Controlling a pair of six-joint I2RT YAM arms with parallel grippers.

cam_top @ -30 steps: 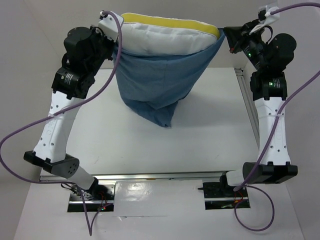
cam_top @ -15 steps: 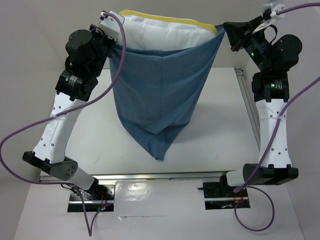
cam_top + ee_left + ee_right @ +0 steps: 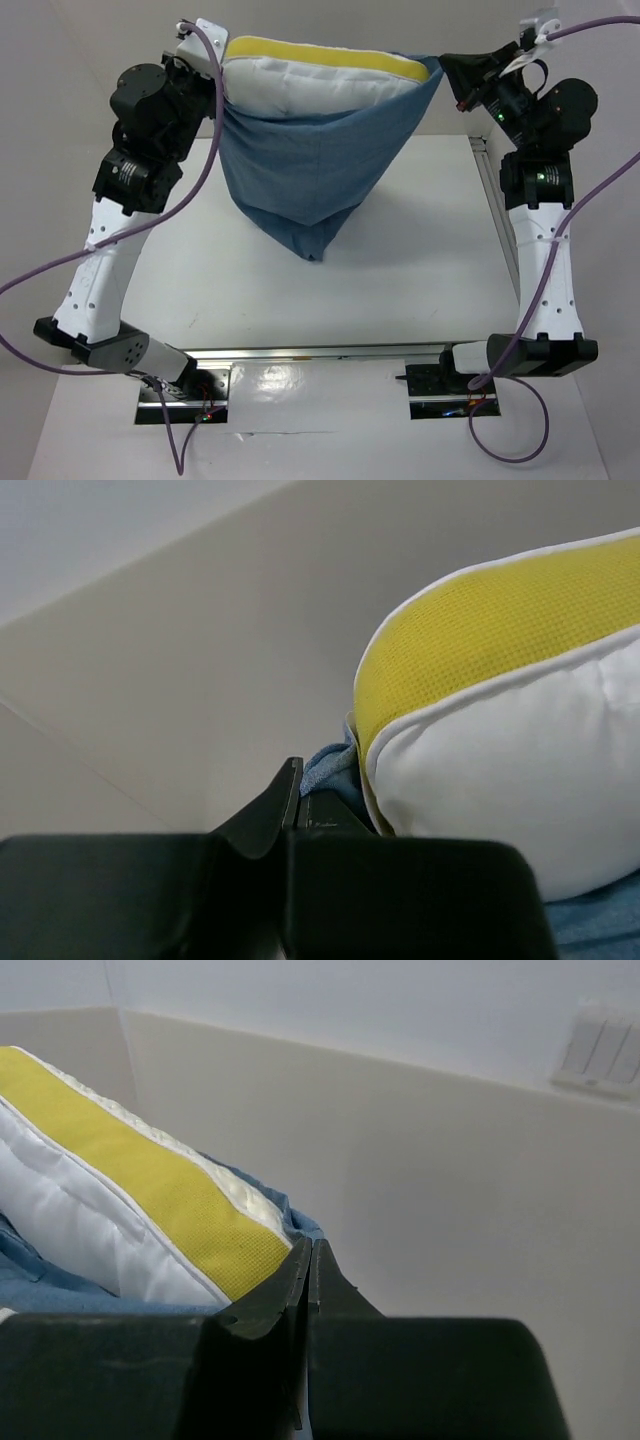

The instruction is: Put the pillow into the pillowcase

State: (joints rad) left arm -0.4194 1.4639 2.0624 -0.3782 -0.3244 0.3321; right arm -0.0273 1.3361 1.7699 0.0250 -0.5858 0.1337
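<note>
Top external shows you the pillowcase (image 3: 315, 170) hanging above the desk (image 3: 400, 300), mouth up, its closed corner pointing down. The pillow (image 3: 320, 75) lies across that mouth, long axis left to right, yellow edge up, partly inside. Your left fingers (image 3: 265, 815) and right fingers (image 3: 265, 1305) are each pinched tight on an upper corner.

Matt, wrinkled blue cloth pillowcase (image 3: 310, 165), smooth white fabric pillow (image 3: 310, 85), edged in yellow mesh weave
</note>
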